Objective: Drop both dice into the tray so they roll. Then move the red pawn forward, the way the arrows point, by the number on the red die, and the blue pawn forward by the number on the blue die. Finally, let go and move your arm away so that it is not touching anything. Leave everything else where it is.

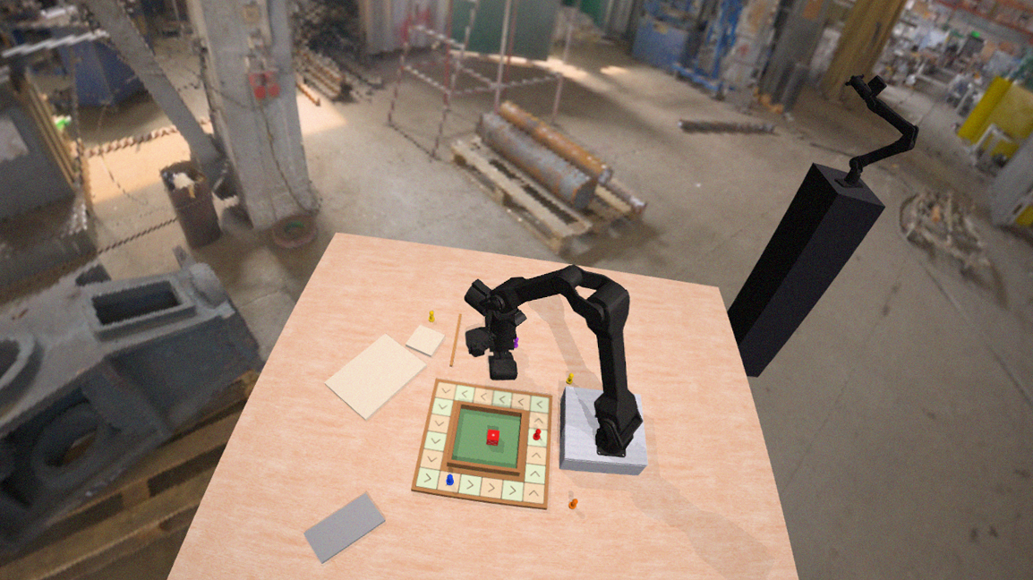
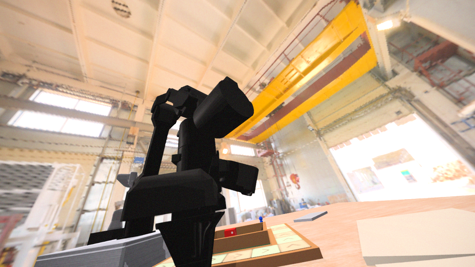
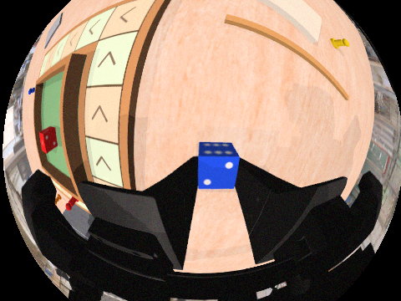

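My gripper (image 3: 215, 162) is shut on the blue die (image 3: 217, 170), low over the table just beyond the board's edge. The die shows a six face and a two face. The red die (image 1: 493, 437) (image 2: 230, 232) (image 3: 48, 140) lies in the green-floored tray (image 1: 483, 470) (image 2: 245, 242) (image 3: 74, 121); its top number is too small to tell. The red pawn (image 1: 537, 434) (image 3: 72, 203) stands on the board's right column in the top view. The blue pawn (image 1: 449, 479) (image 2: 261, 219) (image 3: 32, 90) stands on the front row, beside the left corner square.
A purple pawn (image 1: 515, 342) is partly hidden behind the gripper. Yellow pawns (image 1: 431, 316) (image 1: 569, 378) and an orange pawn (image 1: 573, 503) stand off the board. A thin stick (image 1: 455, 339) (image 3: 292, 45), cream plates (image 1: 376, 376) (image 1: 424, 340) and a grey slab (image 1: 345, 526) lie around it.
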